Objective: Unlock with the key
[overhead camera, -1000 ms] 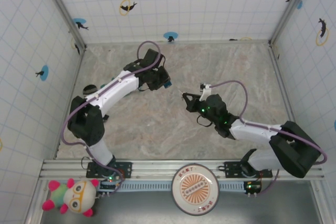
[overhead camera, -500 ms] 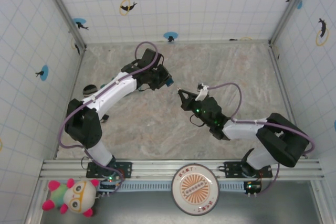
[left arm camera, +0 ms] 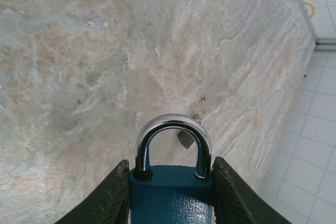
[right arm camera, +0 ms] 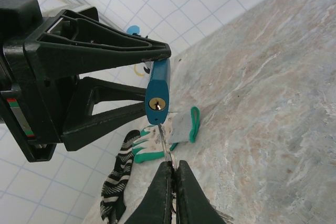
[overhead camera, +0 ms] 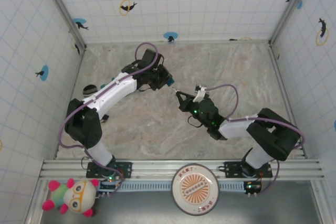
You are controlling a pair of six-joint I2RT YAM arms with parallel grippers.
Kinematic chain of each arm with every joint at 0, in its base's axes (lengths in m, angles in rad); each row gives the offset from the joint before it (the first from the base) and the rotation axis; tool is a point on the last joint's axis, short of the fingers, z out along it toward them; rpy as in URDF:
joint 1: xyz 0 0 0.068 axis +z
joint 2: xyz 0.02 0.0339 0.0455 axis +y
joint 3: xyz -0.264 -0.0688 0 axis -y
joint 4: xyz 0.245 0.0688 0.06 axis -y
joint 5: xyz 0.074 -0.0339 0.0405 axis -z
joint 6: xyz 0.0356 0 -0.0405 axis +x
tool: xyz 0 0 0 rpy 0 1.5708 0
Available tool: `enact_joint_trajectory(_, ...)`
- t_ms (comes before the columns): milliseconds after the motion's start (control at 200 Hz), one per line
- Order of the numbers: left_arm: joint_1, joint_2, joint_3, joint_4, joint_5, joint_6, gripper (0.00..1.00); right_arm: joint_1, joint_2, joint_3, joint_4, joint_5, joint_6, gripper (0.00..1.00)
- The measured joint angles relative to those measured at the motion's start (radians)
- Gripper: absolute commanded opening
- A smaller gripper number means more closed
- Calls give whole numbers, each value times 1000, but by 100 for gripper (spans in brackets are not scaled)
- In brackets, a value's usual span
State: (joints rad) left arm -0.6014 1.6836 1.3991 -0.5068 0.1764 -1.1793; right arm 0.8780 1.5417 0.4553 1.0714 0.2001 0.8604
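The top camera looks down over the whole bench [overhead camera: 136,129] from its near edge, while both wrist cameras closely share the padlock [left arm camera: 170,199] [right arm camera: 158,85].

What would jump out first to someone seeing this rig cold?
The blue padlock stands out: the left gripper pinches it by its sides over the middle of the table, silver shackle pointing away. Opposite it, the right gripper is shut on the key, whose thin blade points at the brass keyhole with its tip close to it.
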Motion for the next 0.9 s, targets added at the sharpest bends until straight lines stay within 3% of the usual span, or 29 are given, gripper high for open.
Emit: enact_joint_trajectory(901, -8, 0, -17, 27, 14, 0, 18, -24, 48, 31, 28, -14, 40, 0)
